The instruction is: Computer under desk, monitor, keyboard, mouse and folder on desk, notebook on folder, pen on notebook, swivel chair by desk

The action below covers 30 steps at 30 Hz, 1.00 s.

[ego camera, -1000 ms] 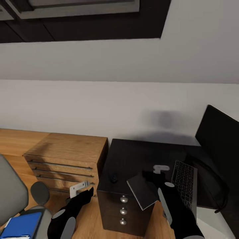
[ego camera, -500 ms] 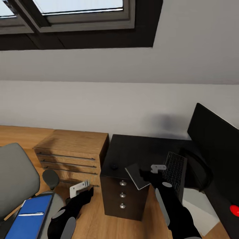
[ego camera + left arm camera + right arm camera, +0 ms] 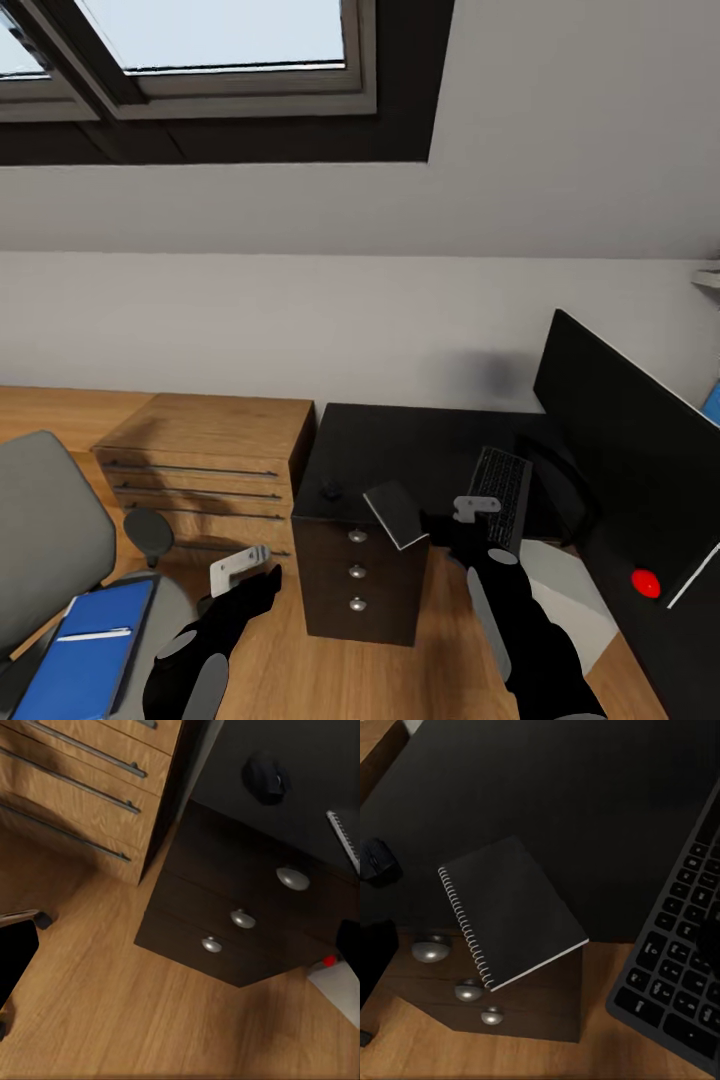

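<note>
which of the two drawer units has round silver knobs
The black desk unit beside the right gripper, with three round silver knobs stacked down its front. The light-wood dresser to its left has long bar handles instead.

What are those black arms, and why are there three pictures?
They belong to a robot in a computer-made bedroom. The big picture comes from a camera on its head; the other two come from cameras near each hand. Its left hand and right hand reach forward. On the black desk are a keyboard, a mouse and a monitor. A notebook pokes over the desk's edge by the right hand; it is not held. On the grey chair lies a blue folder with a pen on it.
</note>
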### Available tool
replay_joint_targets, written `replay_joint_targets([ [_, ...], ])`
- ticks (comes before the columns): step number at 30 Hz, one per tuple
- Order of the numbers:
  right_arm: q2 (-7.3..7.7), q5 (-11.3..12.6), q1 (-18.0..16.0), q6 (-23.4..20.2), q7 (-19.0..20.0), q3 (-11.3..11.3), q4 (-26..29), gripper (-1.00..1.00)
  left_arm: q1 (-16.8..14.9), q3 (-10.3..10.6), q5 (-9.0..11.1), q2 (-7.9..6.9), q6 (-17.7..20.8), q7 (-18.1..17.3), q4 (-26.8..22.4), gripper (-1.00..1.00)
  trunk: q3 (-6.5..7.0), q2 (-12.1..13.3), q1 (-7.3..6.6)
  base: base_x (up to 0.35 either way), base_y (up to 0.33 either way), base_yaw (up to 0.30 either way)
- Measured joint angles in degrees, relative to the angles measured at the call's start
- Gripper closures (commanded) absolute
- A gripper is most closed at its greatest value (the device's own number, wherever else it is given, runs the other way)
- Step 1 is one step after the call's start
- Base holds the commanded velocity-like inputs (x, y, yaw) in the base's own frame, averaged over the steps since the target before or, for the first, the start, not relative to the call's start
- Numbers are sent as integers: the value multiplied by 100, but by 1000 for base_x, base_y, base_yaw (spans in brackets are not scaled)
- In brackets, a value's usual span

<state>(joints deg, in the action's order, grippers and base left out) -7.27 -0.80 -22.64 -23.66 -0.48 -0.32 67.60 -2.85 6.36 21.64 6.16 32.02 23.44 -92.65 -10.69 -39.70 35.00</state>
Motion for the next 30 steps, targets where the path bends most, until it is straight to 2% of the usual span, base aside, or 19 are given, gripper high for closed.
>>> replay_joint_targets([
  [9,0,0,15,6,0,5,27,-100,0,2,-14,0,-6,0,0,-100,164,362,-198,-2,0,-4],
  [10,0,-1,339,-18,0,20,510,-100,0,8,-24,0,-7,7,6,-100,182,400,-221,0,0,0],
  [12,-2,1,498,-21,0,60,685,-100,0,12,-26,0,-7,8,7,-100,218,482,-264,0,0,0],
  [14,18,-3,831,6,0,208,944,-100,0,16,-27,0,-8,8,14,-100,254,563,-308,0,0,0],
  [22,38,-20,1308,56,-12,256,1009,-100,0,26,-27,0,-12,7,221,-100,398,885,-484,0,0,0],
  [27,41,-33,1668,148,-19,259,1009,-100,0,32,-68,0,-37,-4,832,-100,489,1086,-594,0,0,0],
  [30,45,-36,1856,190,-22,258,913,-100,2,32,-223,0,-47,-6,1300,-100,542,1207,-661,0,0,0],
])
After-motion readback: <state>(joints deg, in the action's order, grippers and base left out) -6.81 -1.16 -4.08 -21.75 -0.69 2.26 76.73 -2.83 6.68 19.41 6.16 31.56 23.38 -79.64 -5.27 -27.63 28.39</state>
